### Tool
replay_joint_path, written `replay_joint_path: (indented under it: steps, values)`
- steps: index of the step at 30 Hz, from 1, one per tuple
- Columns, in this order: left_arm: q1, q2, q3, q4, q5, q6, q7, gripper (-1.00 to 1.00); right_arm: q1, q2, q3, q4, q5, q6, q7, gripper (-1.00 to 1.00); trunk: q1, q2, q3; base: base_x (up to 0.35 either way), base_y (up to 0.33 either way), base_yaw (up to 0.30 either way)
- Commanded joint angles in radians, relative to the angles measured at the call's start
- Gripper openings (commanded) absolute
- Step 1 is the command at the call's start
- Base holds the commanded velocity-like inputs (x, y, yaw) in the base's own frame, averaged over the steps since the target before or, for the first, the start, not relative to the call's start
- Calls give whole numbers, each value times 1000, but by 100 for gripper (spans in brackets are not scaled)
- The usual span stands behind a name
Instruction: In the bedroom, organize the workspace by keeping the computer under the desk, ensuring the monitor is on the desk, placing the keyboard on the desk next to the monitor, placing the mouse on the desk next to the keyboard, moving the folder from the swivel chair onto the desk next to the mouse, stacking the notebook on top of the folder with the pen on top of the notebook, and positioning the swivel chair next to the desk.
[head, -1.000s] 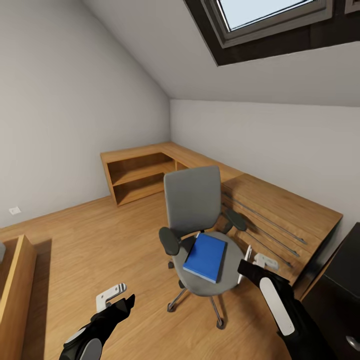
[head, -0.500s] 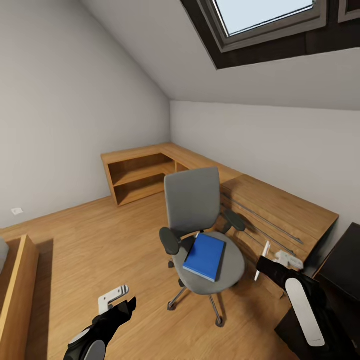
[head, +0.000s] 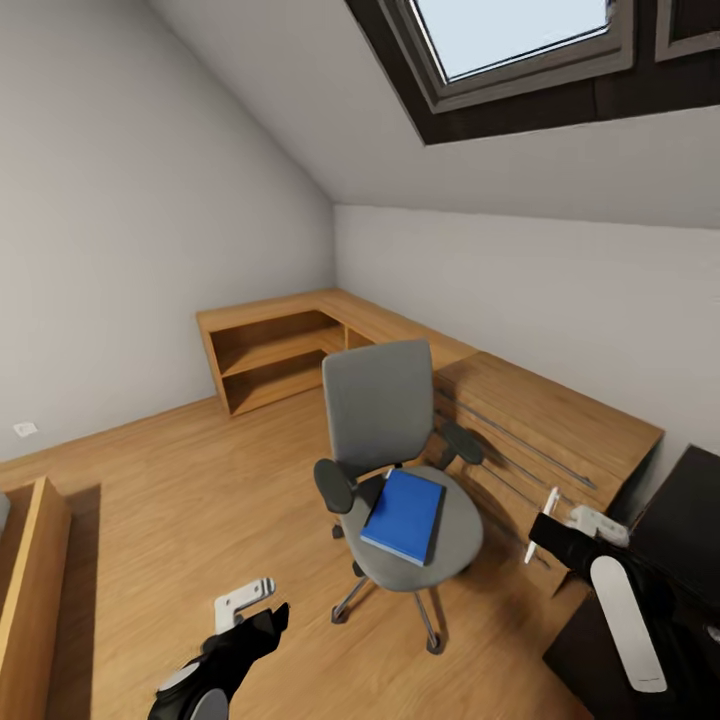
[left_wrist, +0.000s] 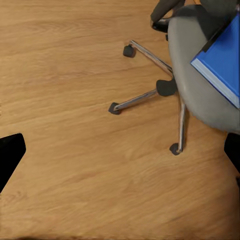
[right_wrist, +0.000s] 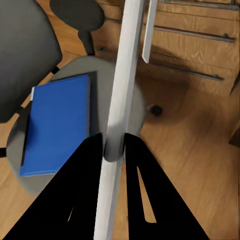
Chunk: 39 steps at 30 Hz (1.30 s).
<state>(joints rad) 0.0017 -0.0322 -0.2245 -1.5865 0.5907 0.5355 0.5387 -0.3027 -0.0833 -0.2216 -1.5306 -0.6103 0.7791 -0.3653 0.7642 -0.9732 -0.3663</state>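
- Head view: I stand in an attic room with a sloped ceiling, a skylight (head: 520, 40), pale walls and a wood floor (head: 150, 490).
- A low wooden shelf unit (head: 275, 350) runs along the far corner, and a wooden dresser (head: 540, 425) with long bar handles stands by the right wall.
- The chair (head: 385, 450) stands in front of the dresser, its back toward the shelves; the blue folder (head: 403, 515) lies flat on its seat.
- The black desk (head: 690, 530) shows at the right edge, just beside the dresser.
- My left gripper (head: 250, 612) hangs low over the floor, well apart from the chair; I cannot tell its jaw state from here.
- My right gripper (head: 560, 525) is between the chair and the desk, with the white pen (head: 542, 511) standing nearly upright in it.
- Left wrist view: bare floor, the chair's chrome base (left_wrist: 155, 95) with castors, the seat edge and a corner of the folder (left_wrist: 222, 60). My dark fingertips (left_wrist: 10, 155) sit at opposite edges, so these jaws are spread wide and hold nothing.
- Right wrist view: my two black fingers (right_wrist: 85, 195) are closed tight on the pen (right_wrist: 120, 100), which runs up between them. Behind it lie the folder (right_wrist: 57, 122) on the grey seat and the dresser's (right_wrist: 200, 30) bar handles.
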Motion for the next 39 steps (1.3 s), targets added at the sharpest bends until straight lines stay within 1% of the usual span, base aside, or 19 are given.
replay_joint_path:
  steps: [1, 3, 5, 9, 11, 12, 14, 16, 22, 28, 30, 34, 38, 39]
  values:
    - [0, 0, -7, 0, 10, 1, 16, 100, -1, 0, -5, -1, -12, 2, -9, -100, 0, -1, 0, 0, 0, -208]
    - [0, 0, -23, 9, 10, 0, 39, 100, -1, 0, -19, 0, -13, 3, -9, -100, 0, -1, 1, 0, 0, -224]
    - [0, 0, -29, 12, 10, 0, 46, 100, -1, 1, -27, 1, -13, 3, -9, -100, 0, -1, 2, 0, 0, -233]
    - [0, 0, -44, 18, 10, -1, 49, 100, -1, 2, -59, 1, -14, 3, -9, -100, 0, -1, 5, 2, -7, -243]
    - [0, 0, -79, 28, 9, -1, 51, 100, -1, 3, -78, 1, -14, 4, -9, -100, 0, -1, 6, 79, -126, -249]
    - [0, 0, -90, 30, 8, -1, 51, 100, -1, 3, -81, 1, -14, 3, -9, -100, 0, -1, 7, 123, -186, -251]
    - [0, 1, -128, 34, 8, -2, 53, 100, -1, 3, -88, 2, -15, 3, -9, -100, 0, -1, 8, 164, -235, -252]
    - [0, 3, -154, 37, 6, -2, 59, 100, 0, 3, -94, 4, -14, 3, -9, -100, 0, -1, 10, 216, -248, -253]
    - [0, 3, -158, 37, 5, -3, 60, 100, -1, 3, -94, 18, -14, 1, -8, -100, 0, -1, 13, 286, -151, -225]
    - [0, 3, -159, 37, 1, -3, 61, 100, 0, 2, -94, 30, -14, -2, -8, -100, 0, -1, 13, 305, -131, -40]
    - [0, 3, -159, 37, -11, -3, 61, 100, 0, 1, -94, 35, -14, -3, -4, -100, 0, -1, 13, 300, -183, -4]
    - [0, 3, -160, 37, -28, -3, 62, 100, -1, -2, -95, 70, -14, -4, -1, -100, 0, -1, 13, 274, -220, -1]
    - [0, 2, -160, 37, -31, -3, 63, 100, -1, -3, -97, 108, -13, -5, -1, -100, 0, -1, 13, 246, -248, 0]
    - [0, 2, -160, 37, -32, -3, 63, 100, -1, -4, -103, 135, -12, -6, -1, -100, 0, -1, 13, 193, -287, 0]
